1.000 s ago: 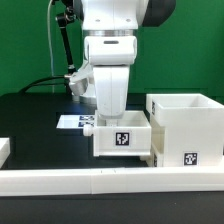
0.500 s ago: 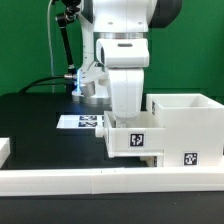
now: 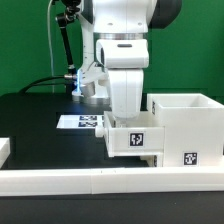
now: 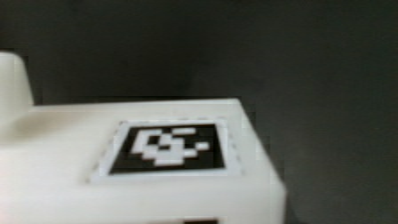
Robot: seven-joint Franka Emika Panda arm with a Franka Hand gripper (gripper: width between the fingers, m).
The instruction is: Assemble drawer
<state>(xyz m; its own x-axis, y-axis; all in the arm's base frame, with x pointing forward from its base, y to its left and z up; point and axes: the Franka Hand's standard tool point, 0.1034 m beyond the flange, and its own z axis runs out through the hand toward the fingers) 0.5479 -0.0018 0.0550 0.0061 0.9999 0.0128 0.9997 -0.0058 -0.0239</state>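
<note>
My pincer is sunk into the small shallow white plastic tray; its fingers are hidden, so I cannot tell its opening, but it is most likely gripping a part of the tray. The tray, tag facing the camera, sits touching the tall white cubic box shell, behind the long low white rail. The wrist view shows the tray's tag close up.

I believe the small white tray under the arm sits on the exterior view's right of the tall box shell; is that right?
Not quite: in the exterior view the small white tray under the arm sits on that view's left of the tall box shell, not on its right. The rest holds.
</note>
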